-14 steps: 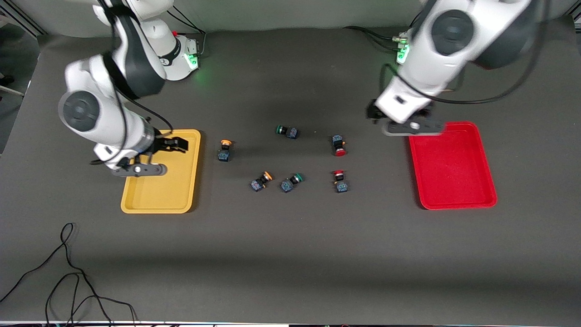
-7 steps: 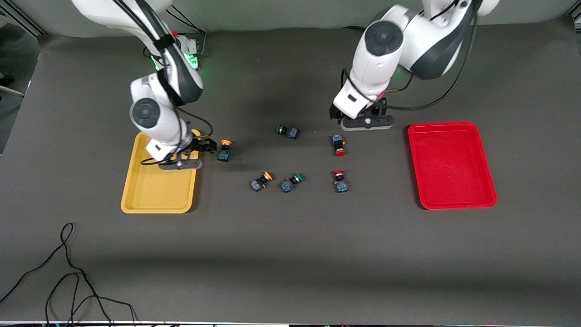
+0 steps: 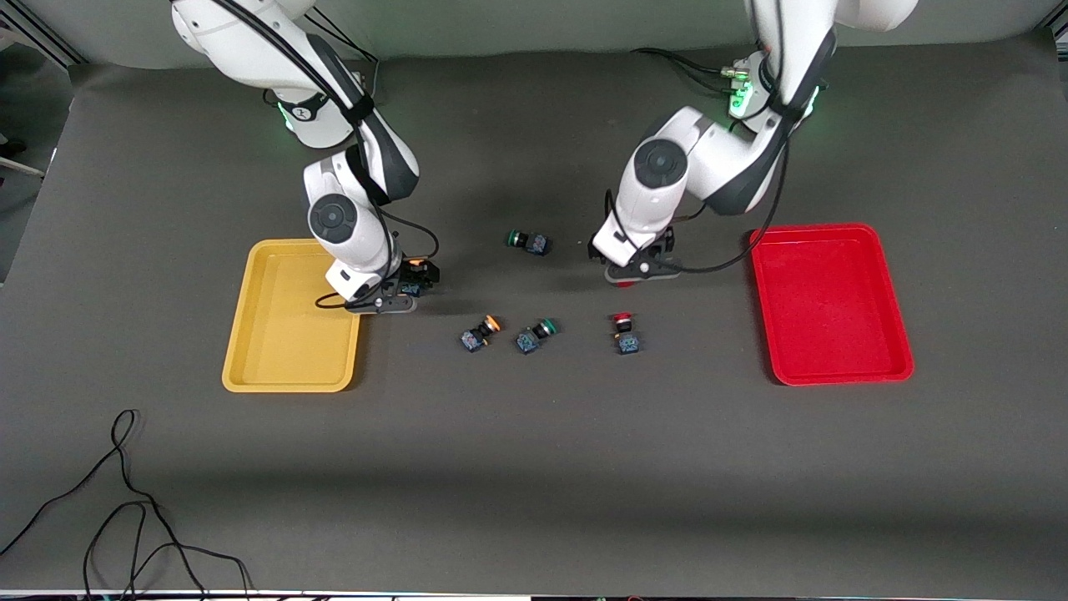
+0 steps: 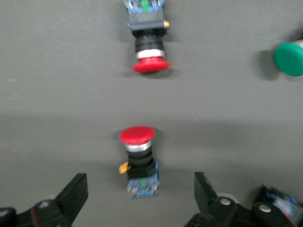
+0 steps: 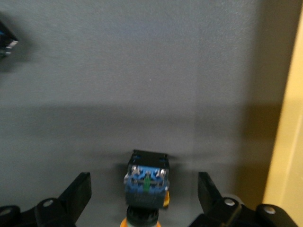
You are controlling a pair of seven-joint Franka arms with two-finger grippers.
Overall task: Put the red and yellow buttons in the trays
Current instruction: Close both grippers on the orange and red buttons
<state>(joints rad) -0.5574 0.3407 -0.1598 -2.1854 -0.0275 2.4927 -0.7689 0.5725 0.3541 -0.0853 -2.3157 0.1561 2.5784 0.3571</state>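
Note:
My right gripper (image 3: 415, 280) is open and low over one yellow button (image 3: 410, 268) beside the yellow tray (image 3: 284, 351). In the right wrist view the button (image 5: 147, 182) lies between the fingers (image 5: 78, 193). My left gripper (image 3: 627, 271) is open over one red button (image 3: 624, 283), which lies between the fingers (image 4: 204, 191) in the left wrist view (image 4: 139, 161). A second red button (image 3: 622, 331) (image 4: 149, 47) lies nearer the camera. A second yellow button (image 3: 479, 332) lies mid-table. The red tray (image 3: 834, 317) is empty.
Two green-capped switches lie on the mat, one (image 3: 534, 335) beside the second yellow button and one (image 3: 527, 241) farther back. A loose black cable (image 3: 125, 501) lies near the front at the right arm's end. The yellow tray's rim (image 5: 289, 142) shows in the right wrist view.
Both arms swung in from over their trays and came down. The right gripper now straddles a yellow button, the left gripper a red one. No button has moved.

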